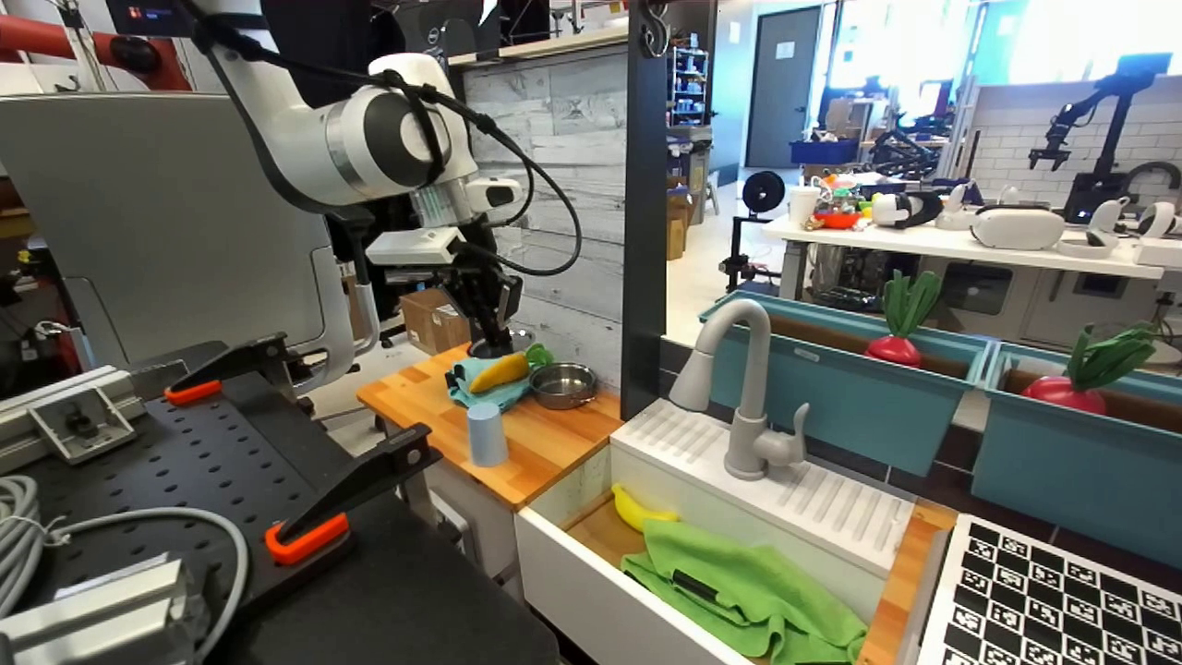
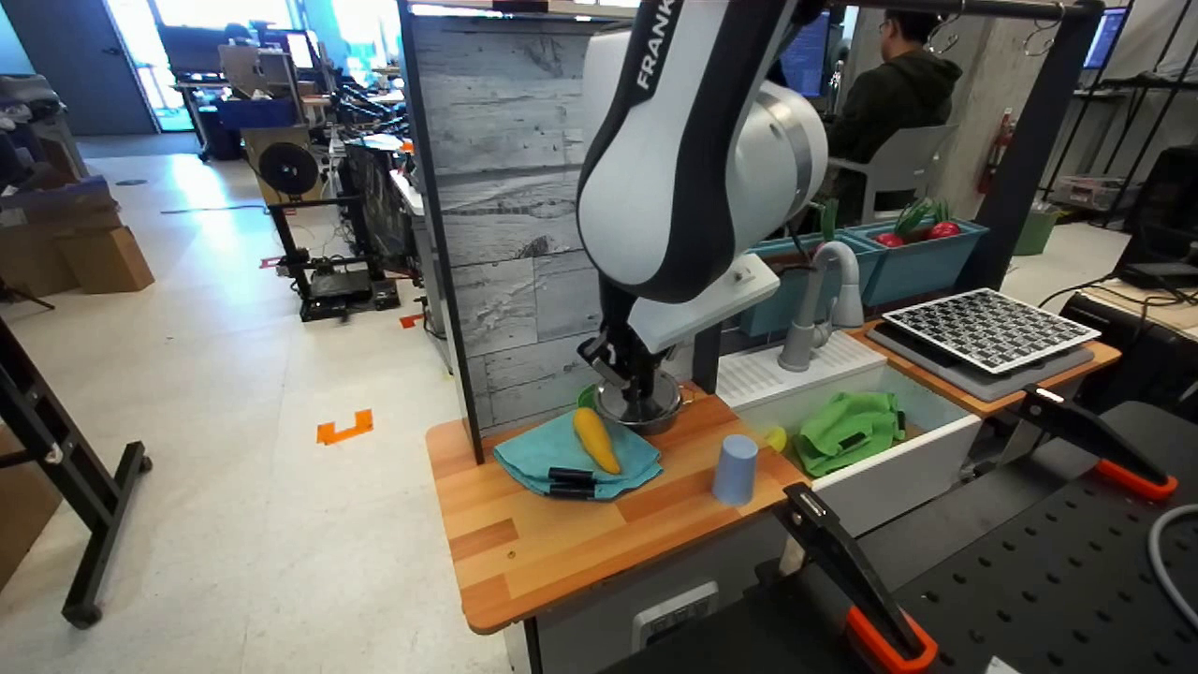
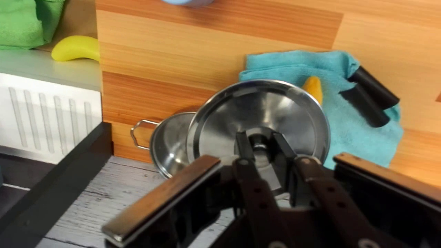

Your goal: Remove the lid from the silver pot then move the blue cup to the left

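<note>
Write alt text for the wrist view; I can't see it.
The gripper holds the lid by its knob; the lid hides part of the open pot at left. The cup just shows at the top; a teal cloth lies at right, a banana upper left.

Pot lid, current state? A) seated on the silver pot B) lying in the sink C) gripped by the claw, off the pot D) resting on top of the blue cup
C: the wrist view shows the pot lid gripped in the claw, with the open inside of the silver pot visible next to it.
</note>
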`<act>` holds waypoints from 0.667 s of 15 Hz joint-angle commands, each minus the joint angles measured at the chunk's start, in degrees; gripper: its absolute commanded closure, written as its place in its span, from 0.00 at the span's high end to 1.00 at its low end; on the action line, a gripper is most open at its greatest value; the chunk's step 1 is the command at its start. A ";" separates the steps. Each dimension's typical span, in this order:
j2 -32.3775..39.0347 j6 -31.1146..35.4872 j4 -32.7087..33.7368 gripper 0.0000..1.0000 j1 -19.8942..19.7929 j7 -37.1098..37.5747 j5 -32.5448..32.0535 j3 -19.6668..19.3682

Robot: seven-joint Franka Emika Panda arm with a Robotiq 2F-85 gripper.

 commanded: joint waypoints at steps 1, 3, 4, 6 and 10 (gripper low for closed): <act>0.20 -0.17 -0.08 0.05 6.01 1.83 -2.47 -2.44; 0.78 -0.20 0.39 0.05 8.42 2.10 -3.13 -2.74; 1.27 -0.07 0.80 0.05 9.34 2.03 -3.38 -2.71; 2.18 -0.16 1.64 0.05 10.88 1.79 -3.44 -2.78; 4.59 -0.82 4.41 0.05 10.60 0.09 -2.67 -1.34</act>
